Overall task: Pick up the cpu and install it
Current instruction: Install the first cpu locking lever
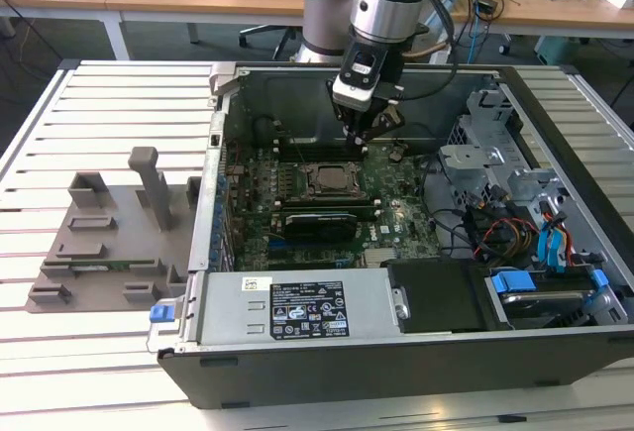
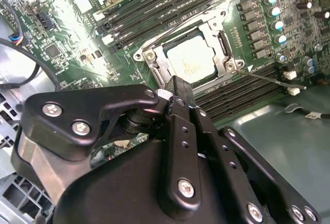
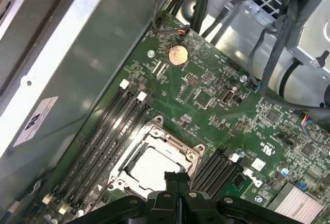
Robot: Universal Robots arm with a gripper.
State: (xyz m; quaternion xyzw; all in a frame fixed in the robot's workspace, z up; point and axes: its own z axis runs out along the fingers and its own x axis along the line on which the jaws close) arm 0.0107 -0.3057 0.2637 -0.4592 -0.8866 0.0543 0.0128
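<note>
Silver-topped, the cpu [image 2: 192, 62] lies flat in the socket frame [image 2: 220, 41] on the green board [image 3: 206, 100], just beyond the tips of the jaws in both wrist views. The jaws are pressed together with nothing between them. They hang close over the near edge of the frame; whether they touch it I cannot tell. A thin metal lever [image 2: 273, 78] runs out from a corner of the frame, off to one side of the jaws, over the black memory slots [image 2: 232, 92]. A coin cell [image 3: 178, 54] sits on the board, well beyond the cpu from the jaws. In the exterior view the arm [image 1: 391, 5] reaches down into the open case [image 1: 396, 352]. A grey fixture [image 1: 109, 233] stands on the slatted tabletop [image 1: 99, 104] outside the case, well apart from the jaws.
</note>
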